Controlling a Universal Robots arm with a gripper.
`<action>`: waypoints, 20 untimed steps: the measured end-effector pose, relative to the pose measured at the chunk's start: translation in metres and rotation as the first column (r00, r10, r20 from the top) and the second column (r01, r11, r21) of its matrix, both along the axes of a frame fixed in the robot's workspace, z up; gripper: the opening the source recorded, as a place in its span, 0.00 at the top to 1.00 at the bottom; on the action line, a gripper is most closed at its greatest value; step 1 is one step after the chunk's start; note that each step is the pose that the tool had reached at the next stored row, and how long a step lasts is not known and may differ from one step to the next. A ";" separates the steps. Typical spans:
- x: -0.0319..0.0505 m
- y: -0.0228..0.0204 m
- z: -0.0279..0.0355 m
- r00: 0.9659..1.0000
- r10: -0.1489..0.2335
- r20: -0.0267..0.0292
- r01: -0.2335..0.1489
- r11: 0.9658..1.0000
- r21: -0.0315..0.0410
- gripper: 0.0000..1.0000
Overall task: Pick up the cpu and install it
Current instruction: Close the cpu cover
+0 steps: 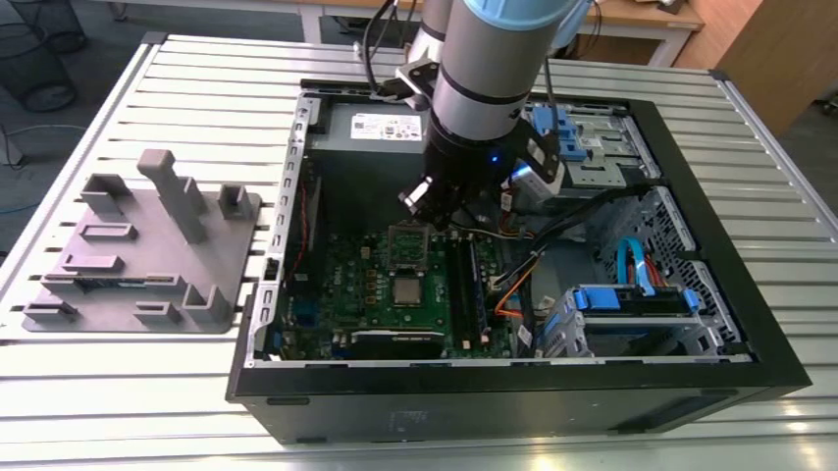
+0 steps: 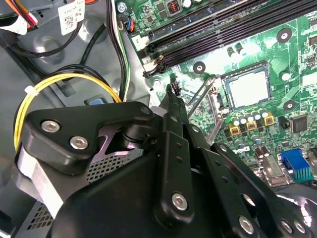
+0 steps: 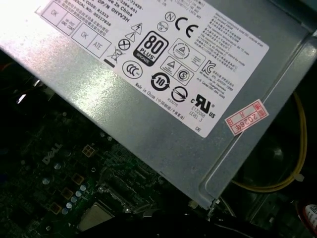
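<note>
Glare washes the power supply in the first wrist view, the motherboard beside it dim, perhaps shadowed.

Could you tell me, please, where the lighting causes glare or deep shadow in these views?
In the second wrist view, glare whitens the cpu and the motherboard around it; in the first wrist view, the power supply gleams while the motherboard beside it lies in shadow; in the exterior view, the computer case is dim inside under the arm.

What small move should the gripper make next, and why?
Probably shift the gripper from beside the power supply towards the cpu, until it hangs over it. In the second wrist view the cpu lies flat on the motherboard, off to one side of the gripper.
</note>
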State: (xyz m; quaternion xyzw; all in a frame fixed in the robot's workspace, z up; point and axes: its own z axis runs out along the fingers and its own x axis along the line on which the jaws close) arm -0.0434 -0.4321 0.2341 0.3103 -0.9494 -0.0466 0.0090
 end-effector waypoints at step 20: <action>0.0000 -0.0004 0.0037 0.997 0.082 0.000 -0.082 0.997 0.000 0.89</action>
